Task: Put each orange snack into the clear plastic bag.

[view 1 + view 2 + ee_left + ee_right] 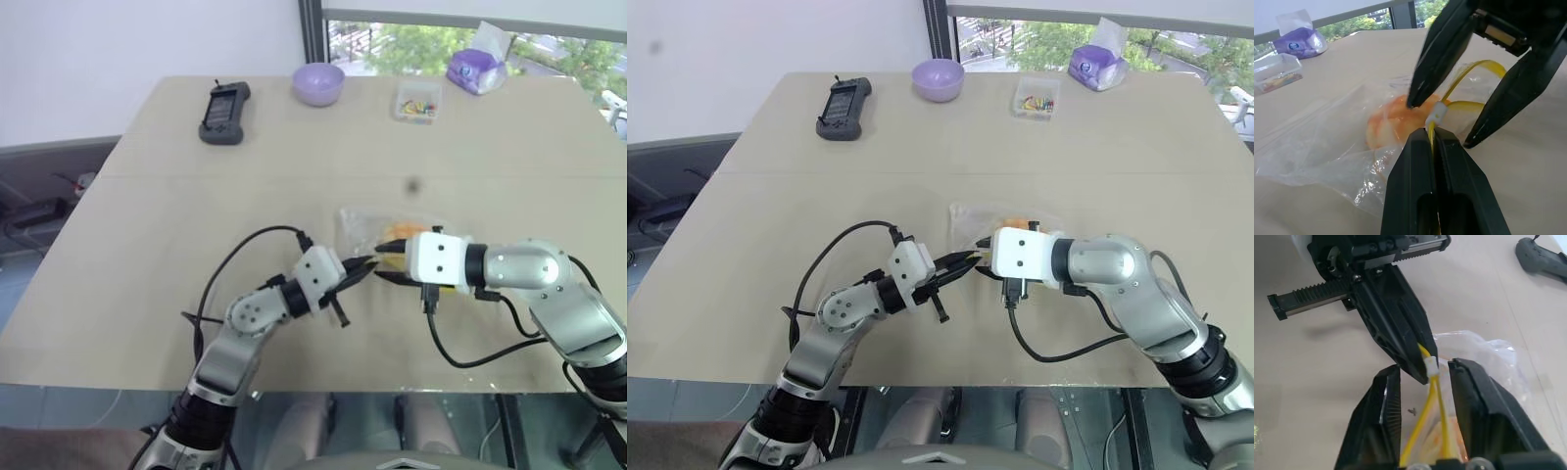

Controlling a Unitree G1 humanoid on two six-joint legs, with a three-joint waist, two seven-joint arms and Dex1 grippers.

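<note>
So, quick rundown of where things sit:

Bag: the clear plastic bag lies flat on the table, centre of the head view and a bit below the middle, its mouth toward the lower edge of the frame.

Snack: the orange bun looks already inside the bag, showing as an orange blur through the film.

Left gripper: the left gripper is clamped tight on the end of the yellow seal strip, right by the small white slider piece.

Right gripper: the right gripper has its jaws apart, one finger on each side of the two yellow strip halves, not pinching them as far as I can see.

Key relation: the strip runs straight between the right fingers and ends at the left tips, so the two grippers sit nose to nose at the bag's mouth. The right one is nearer the loose part of the seal, and I'd guess it does the closing.

Hard to see: the bun's scored top is hidden by crinkles, and the right wrist housing covers part of the bag from above.

Background: purple bowl, black controller, small clear box and purple pack along the top of the frame, well apart.
</note>
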